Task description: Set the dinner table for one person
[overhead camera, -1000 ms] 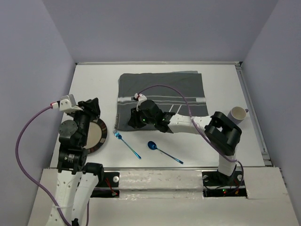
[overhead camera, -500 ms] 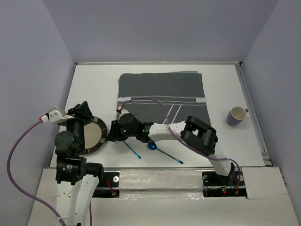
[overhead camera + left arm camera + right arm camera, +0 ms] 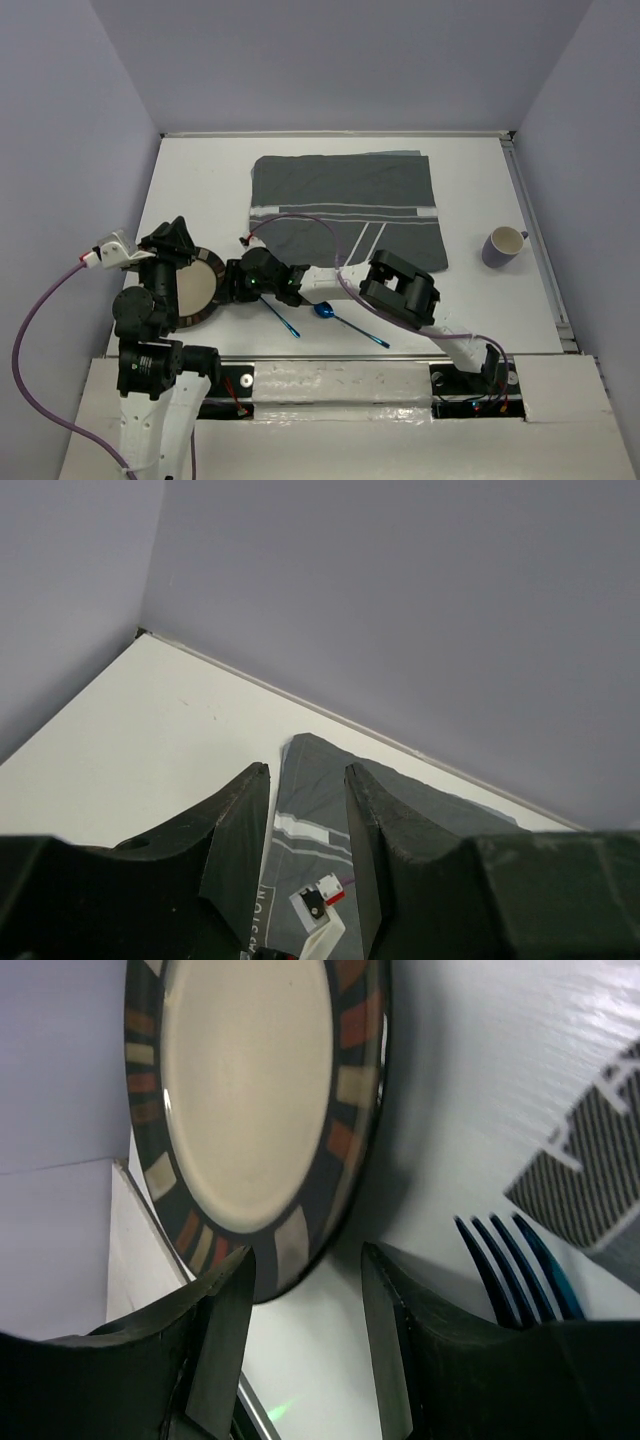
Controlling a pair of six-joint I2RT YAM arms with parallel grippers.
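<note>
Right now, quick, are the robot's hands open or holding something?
Left hand: open, holding nothing.
Right hand: open, at the plate rim, not gripping it.

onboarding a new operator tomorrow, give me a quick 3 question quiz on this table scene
1. True or false: the mug stands on the bare dinner table, off the placemat.
2. Fill in: the fork and spoon are both ____ in colour.
3. Which lies nearest the right gripper? A) plate B) spoon C) mug
Key: 1 true; 2 blue; 3 A.
</note>
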